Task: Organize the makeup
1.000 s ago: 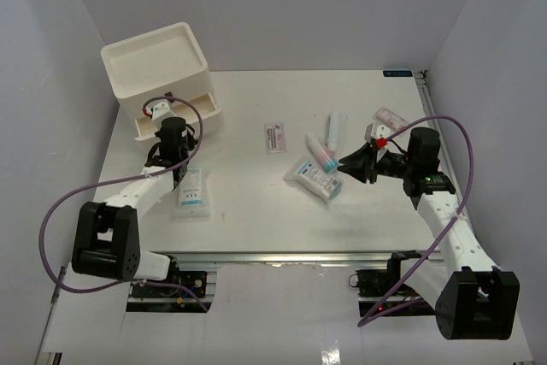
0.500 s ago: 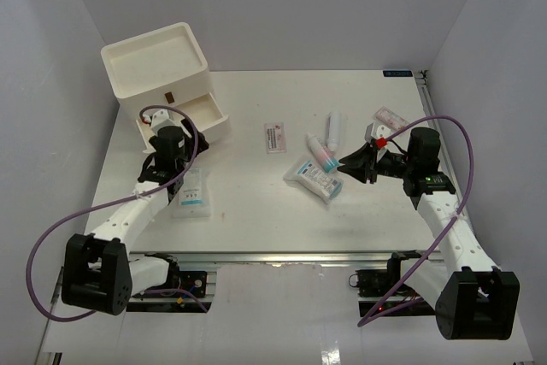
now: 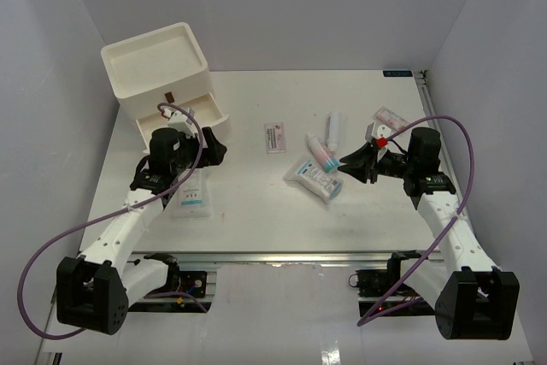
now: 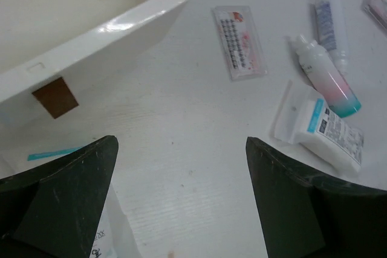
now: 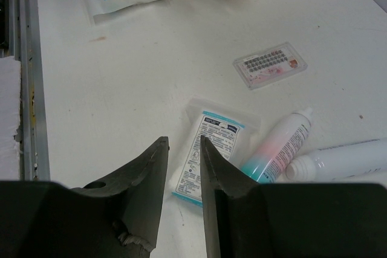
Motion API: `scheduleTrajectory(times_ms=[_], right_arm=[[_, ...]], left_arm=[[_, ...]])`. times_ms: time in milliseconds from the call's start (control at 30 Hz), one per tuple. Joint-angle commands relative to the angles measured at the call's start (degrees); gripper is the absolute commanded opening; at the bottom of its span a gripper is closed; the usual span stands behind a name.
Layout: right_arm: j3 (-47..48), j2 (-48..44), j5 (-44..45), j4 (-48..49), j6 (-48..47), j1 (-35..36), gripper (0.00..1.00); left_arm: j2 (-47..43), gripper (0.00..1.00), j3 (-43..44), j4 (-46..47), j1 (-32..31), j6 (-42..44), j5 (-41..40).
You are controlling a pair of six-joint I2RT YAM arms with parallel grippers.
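The left claw [image 4: 181, 200] is spread wide and holds nothing, hovering over bare counter [image 3: 248, 203] near the far-left corner, just in front of the white drawer box [image 3: 162, 74] with its drawer pulled out; a white-blue sachet [image 3: 191, 191] lies beside it, half hidden under the arm. The right claw [image 5: 183, 158] is nearly closed with a thin gap, empty, above a second sachet [image 5: 208, 155] toward the right edge. Beside that sachet lie two tubes [image 5: 279, 147], the white one cut off by the right wrist view's edge, and a flat pink-white packet [image 5: 270, 64] whose print is unreadable.

Two tubes [image 3: 329, 141] lying beside sachet [image 3: 314, 179]; pink-white packet [image 3: 275, 137] flat mid-surface; second sachet [image 3: 191, 192] left.
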Motion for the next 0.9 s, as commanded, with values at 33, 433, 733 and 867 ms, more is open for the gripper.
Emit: scheduleTrajectory(times_ms=[33,433,733,867], right_arm=[[0.98,-0.01,0.12,-0.03,-0.65,-0.22,0.35],[1.07,1.07,1.12,-0.3,-1.12,-0.23,0.38],[1.07,1.77,1.81,-0.47,-1.31,-0.22,0.38],[1.49,3.26,3.74,-0.25,0.27,-0.22,0.38]], left_arm=[[-1.83,0.98,3.45,-5.58,-1.85,4.85,16.09],[1.23,0.98,7.39,-17.85,-11.09,9.87,1.06],[4.42,0.98,7.66,-20.07,-16.05,9.15,-8.84],[4.38,0.98,7.93,-19.71,-16.24,9.3,-4.38]])
